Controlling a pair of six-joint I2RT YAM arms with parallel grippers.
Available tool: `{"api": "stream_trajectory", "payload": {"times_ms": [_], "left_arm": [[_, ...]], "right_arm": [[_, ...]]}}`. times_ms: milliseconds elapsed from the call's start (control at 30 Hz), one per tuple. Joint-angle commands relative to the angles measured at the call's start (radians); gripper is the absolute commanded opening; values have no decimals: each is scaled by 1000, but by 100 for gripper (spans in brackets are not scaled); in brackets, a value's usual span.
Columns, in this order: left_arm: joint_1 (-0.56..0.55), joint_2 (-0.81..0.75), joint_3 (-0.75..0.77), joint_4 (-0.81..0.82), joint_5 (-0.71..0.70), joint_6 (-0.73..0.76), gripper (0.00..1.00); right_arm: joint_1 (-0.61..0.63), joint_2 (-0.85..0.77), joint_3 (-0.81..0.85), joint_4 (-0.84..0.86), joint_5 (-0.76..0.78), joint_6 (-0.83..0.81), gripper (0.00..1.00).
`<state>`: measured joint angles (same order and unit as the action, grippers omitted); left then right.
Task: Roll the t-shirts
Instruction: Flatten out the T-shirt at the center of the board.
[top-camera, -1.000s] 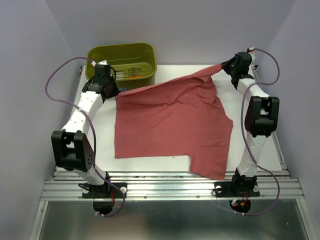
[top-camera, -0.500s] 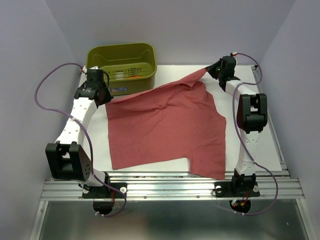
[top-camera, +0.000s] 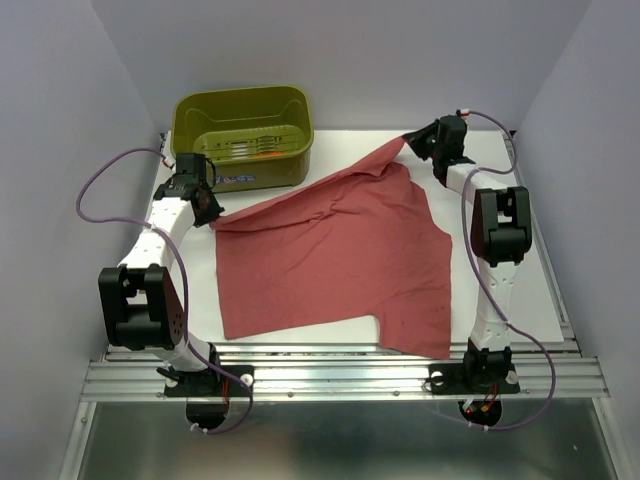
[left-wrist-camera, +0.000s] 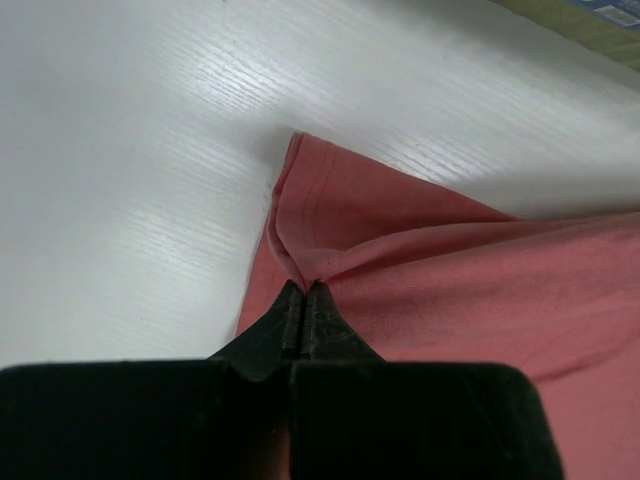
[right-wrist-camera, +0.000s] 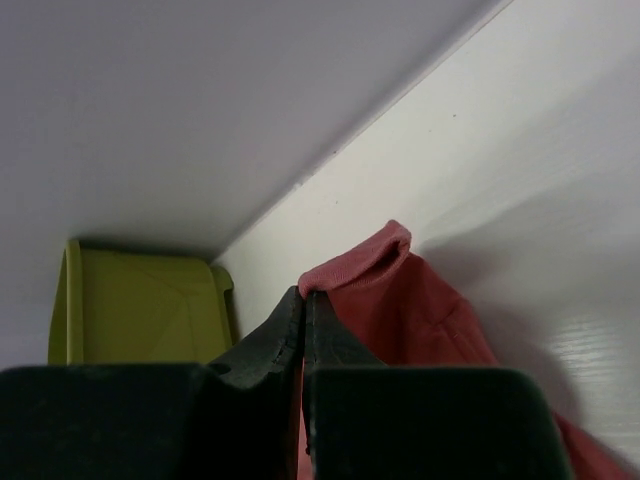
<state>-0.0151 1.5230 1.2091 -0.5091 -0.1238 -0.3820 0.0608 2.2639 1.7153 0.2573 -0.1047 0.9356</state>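
A large brick-red t-shirt (top-camera: 335, 255) lies spread over the white table, its far edge stretched between my two grippers. My left gripper (top-camera: 207, 210) is shut on the shirt's far left corner (left-wrist-camera: 300, 240), just in front of the green tub. My right gripper (top-camera: 415, 143) is shut on the far right corner, pinching a hemmed edge (right-wrist-camera: 355, 262) lifted a little off the table. The cloth between them is pulled into a taut diagonal fold. A slim orange-red strip (top-camera: 262, 152) shows inside the tub.
An olive-green plastic tub (top-camera: 243, 135) stands at the far left, close behind my left gripper, also in the right wrist view (right-wrist-camera: 140, 305). Purple walls close in the back and sides. The shirt's near right corner (top-camera: 420, 340) hangs over the metal rail.
Both grippers moved left with the shirt's far corners. The left one also came nearer, away from the tub. The shirt slid left and lies flatter.
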Motion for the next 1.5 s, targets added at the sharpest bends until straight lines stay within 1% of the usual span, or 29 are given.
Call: {"api": "stream_trajectory", "payload": {"times_ms": [0,333,467,567,700,833,900,933,967,1067,1233,1467], "left_arm": [[37,-55,-39,27,-10,-18,0],[79,-73,-91,58,30,-24,0],[87,-70,-86,69,50,-18,0],[89,-73,-60,72,56,-14,0],[89,-73,-20,90,79,-11,0],[89,-43,32,129,116,-15,0],[87,-26,53,135,119,-15,0],[89,-11,61,139,160,-17,0],[89,-3,70,153,167,-17,0],[89,19,102,179,194,-14,0],[89,40,112,222,202,-1,0],[89,57,142,202,173,12,0]], "right_arm": [[34,-6,12,89,-3,20,1],[85,49,72,71,-12,20,1],[85,28,84,66,-7,14,1],[85,-21,58,65,17,-1,1],[63,-92,-25,71,54,20,1],[10,-202,-176,137,66,75,1],[-12,-234,-226,164,57,92,1],[-31,-250,-249,177,47,107,1],[-41,-274,-281,194,43,112,1],[-55,-302,-296,198,20,111,1],[-78,-331,-316,197,11,98,1],[-87,-382,-339,195,-24,71,1]]}}
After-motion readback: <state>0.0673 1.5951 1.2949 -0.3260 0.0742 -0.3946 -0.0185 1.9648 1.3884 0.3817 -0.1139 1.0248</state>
